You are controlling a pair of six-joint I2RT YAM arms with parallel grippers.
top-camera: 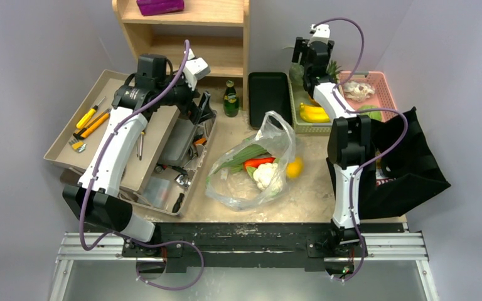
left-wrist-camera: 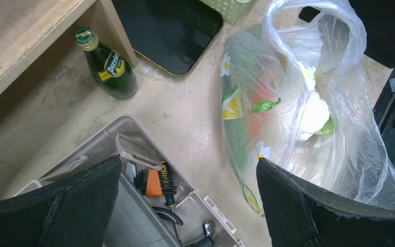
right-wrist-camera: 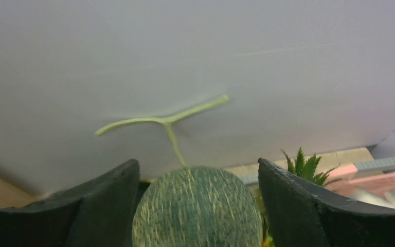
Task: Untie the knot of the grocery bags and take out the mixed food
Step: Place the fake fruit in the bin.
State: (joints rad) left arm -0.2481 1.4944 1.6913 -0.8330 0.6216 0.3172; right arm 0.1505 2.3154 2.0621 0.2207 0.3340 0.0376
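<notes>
Right gripper [right-wrist-camera: 196,163] hovers over the green basket [top-camera: 314,130] at the table's far side. Its jaws are spread either side of a round green melon [right-wrist-camera: 198,211] and do not seem to squeeze it. The step looks like setting the melon down. Left gripper [left-wrist-camera: 187,164] hangs wide open and empty above the toolbox [left-wrist-camera: 128,123], beside the clear plastic bag [top-camera: 257,169]. That bag lies mid-table, mouth loose, holding greens, a red pepper [top-camera: 258,162] and a yellow citrus [top-camera: 295,167]. The next move calls for lifting clear, then reaching into a bag. The black cloth bag [top-camera: 408,163] slumps at the right edge, with the right arm between the two bags.
</notes>
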